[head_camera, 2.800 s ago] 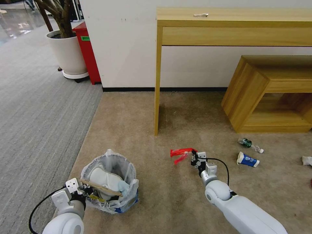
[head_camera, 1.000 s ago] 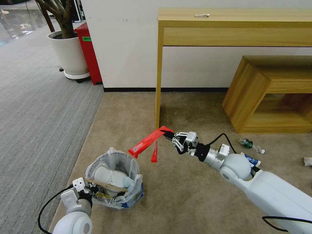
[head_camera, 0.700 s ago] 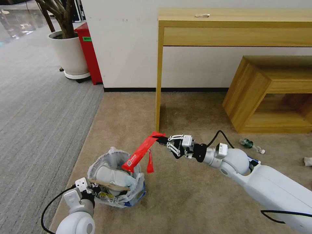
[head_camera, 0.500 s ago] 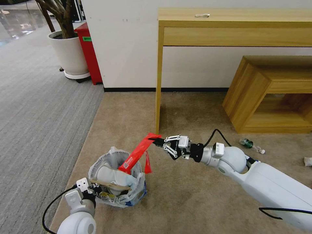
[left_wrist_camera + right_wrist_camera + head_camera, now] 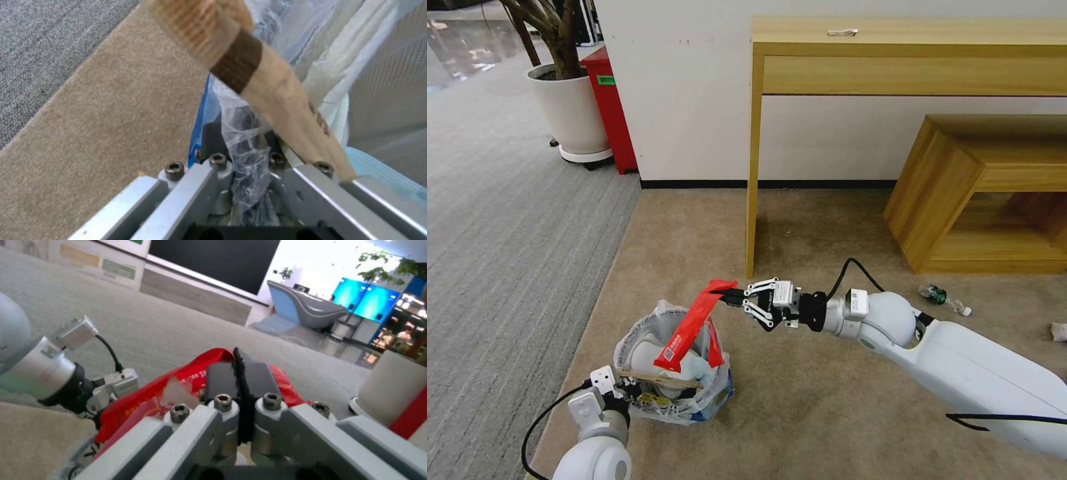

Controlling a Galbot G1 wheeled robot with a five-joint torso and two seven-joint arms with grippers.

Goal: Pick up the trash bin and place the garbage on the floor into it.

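- The red wrapper (image 5: 690, 328) has been carried from out over the floor (image 5: 800, 400) to above the trash bin (image 5: 677, 373); its low end now hangs inside the bin's mouth.
- The wrapper is pinched at its top end by the right gripper (image 5: 724, 294), whose fingers are pressed tight together on it.
- The bin's near rim and bag are clamped by the left gripper (image 5: 626, 392), at 7 o'clock from the bin.
- A white slipper (image 5: 647, 350) and a brown paper sleeve are seen in the bin.
- A tiny bottle (image 5: 944, 298) is left on the carpet at 3 o'clock, near the low wooden bench (image 5: 980, 193).
- Open carpet is found between the bin and the desk leg (image 5: 752, 167) at 12 o'clock.
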